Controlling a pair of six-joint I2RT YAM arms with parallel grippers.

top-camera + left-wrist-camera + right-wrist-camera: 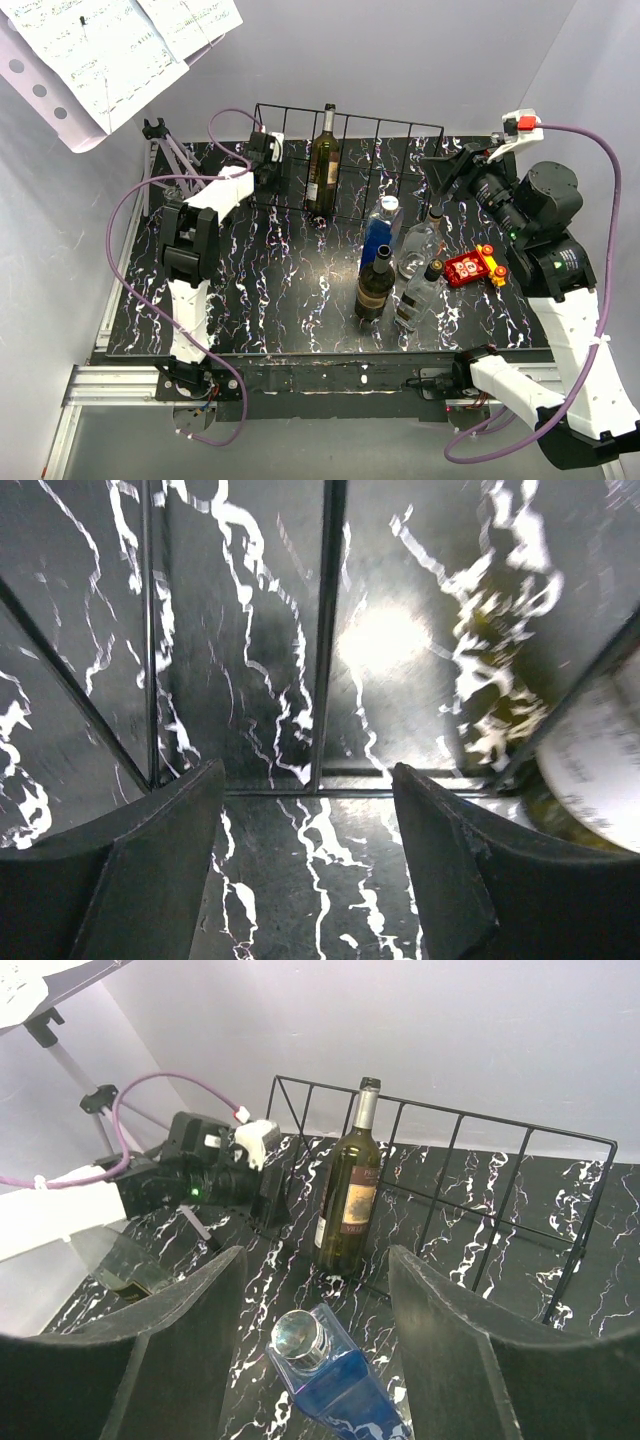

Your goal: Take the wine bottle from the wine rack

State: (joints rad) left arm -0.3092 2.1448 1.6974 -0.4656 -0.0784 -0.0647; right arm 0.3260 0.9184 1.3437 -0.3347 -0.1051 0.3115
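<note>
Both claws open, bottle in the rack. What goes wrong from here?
1. The left claw faces bare wires of the wine rack, with the wine bottle off to its right. Closing here would likely grab wire and drag the rack.
2. The blue bottle stands just below the right claw, between it and the rack. A low reach may knock it over.

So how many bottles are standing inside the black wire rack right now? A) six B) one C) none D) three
B: only the dark wine bottle stands inside the wine rack. The other bottles are on the table, outside the wires.
</note>
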